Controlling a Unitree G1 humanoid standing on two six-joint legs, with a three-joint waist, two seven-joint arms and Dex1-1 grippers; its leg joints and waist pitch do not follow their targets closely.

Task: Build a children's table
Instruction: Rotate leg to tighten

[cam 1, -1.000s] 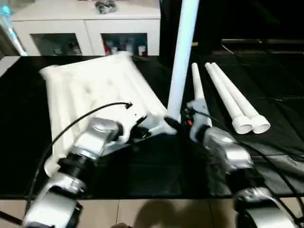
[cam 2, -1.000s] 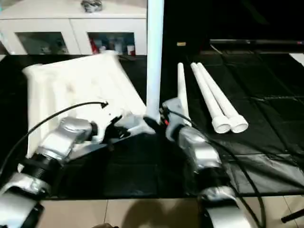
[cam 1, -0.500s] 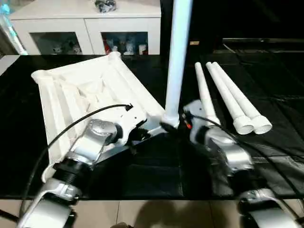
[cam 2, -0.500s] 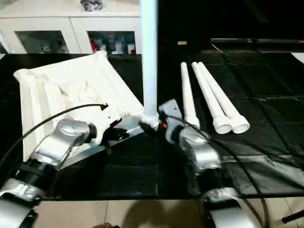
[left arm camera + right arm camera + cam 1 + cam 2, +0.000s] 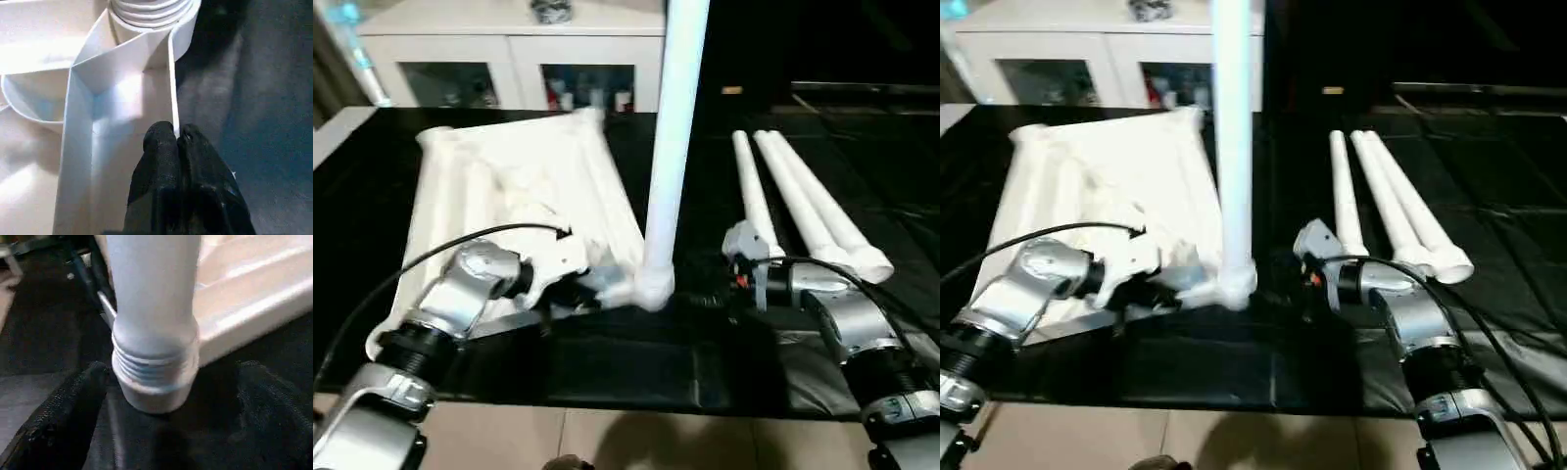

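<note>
The white table top [image 5: 514,201] lies upside down on the black work surface [image 5: 636,362], ribbed underside up, left of centre. One white leg [image 5: 674,127] stands upright in the round socket [image 5: 154,382] at the top's near right corner; its threaded end shows just above the socket's rim, so it is not fully home. The left gripper [image 5: 176,139] has its two black fingers pinched tight on the thin rim wall of the top, just beside that socket. The right gripper [image 5: 161,406] sits low at the foot of the standing leg with its fingers [image 5: 63,401] spread wide on either side of the socket, clear of it and holding nothing. Three more legs [image 5: 803,201] lie side by side on the black surface to the right, well apart from the top. Behind the work surface stands a white cabinet [image 5: 509,59] with glass doors.
</note>
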